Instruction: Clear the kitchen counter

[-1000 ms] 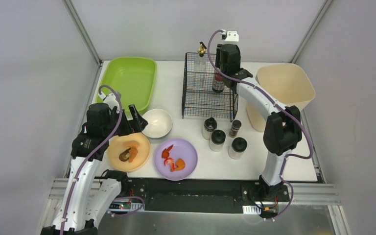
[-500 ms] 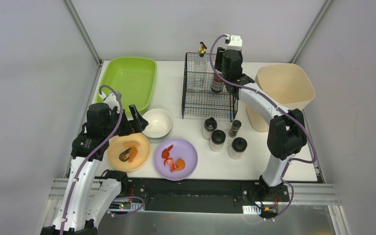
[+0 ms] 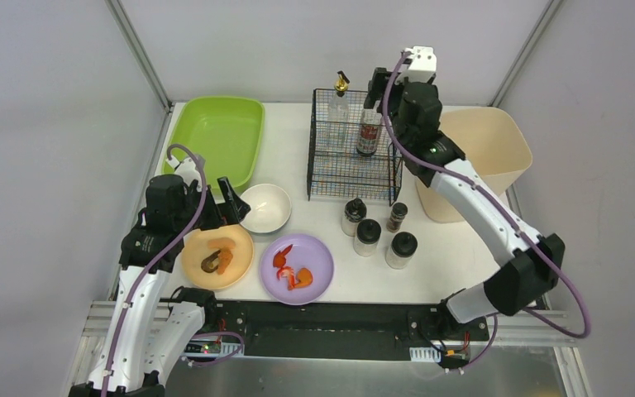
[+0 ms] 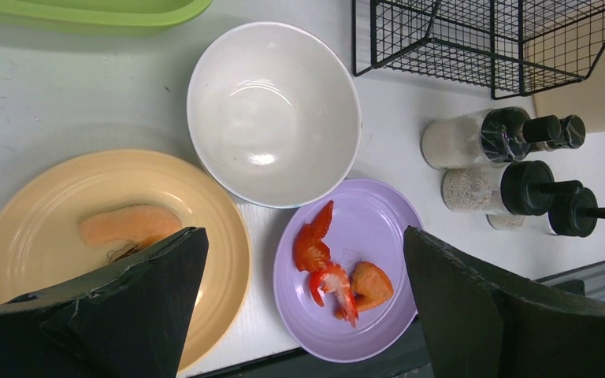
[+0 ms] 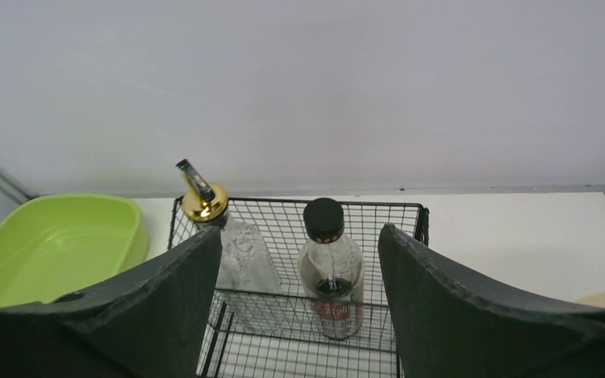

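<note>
The white kitchen counter [image 3: 298,161] holds an orange plate [image 3: 240,269] with food scraps, a purple plate [image 3: 318,256] with shrimp pieces, a white bowl [image 3: 265,207] and several black-capped spice jars [image 3: 367,236]. My left gripper [image 3: 217,208] is open and empty, hovering over the plates; in the left wrist view [image 4: 303,236] the purple plate [image 4: 378,228] lies between its fingers. My right gripper [image 3: 378,87] is open and empty, raised above the black wire basket [image 3: 331,178]. A dark sauce bottle [image 5: 329,268] and a gold-spouted clear bottle [image 5: 236,252] stand in the basket.
A green tray [image 3: 215,136] sits at the back left. A beige bin [image 3: 484,145] stands at the right, next to the basket. The metal rail [image 3: 331,318] runs along the front edge. Grey walls close in the back and sides.
My right gripper has lifted up and back from the dark sauce bottle, which stays standing in the basket. The right arm's elbow swung right. The left arm has not moved.
</note>
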Robot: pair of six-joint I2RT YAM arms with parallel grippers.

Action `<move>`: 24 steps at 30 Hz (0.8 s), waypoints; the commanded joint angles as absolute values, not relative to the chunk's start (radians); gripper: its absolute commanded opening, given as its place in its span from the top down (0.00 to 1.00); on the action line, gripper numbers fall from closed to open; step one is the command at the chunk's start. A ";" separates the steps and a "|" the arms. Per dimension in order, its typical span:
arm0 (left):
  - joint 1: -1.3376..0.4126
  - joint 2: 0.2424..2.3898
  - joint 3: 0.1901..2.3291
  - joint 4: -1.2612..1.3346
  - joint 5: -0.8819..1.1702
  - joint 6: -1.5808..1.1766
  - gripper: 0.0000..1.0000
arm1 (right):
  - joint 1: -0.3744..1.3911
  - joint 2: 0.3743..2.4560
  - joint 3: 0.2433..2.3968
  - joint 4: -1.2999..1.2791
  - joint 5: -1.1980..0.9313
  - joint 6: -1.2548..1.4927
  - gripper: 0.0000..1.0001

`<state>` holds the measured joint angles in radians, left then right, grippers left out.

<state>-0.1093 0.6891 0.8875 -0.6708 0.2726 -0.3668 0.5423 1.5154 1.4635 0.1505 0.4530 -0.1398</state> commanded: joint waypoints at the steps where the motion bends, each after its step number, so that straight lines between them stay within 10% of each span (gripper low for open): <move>1: -0.098 0.674 0.888 -0.649 0.279 -0.356 0.00 | 0.560 1.383 1.426 0.023 0.392 -0.086 0.24; 24: -0.097 0.662 0.885 -0.649 0.267 -0.361 0.00 | 0.772 1.415 1.409 -0.593 0.335 0.159 0.19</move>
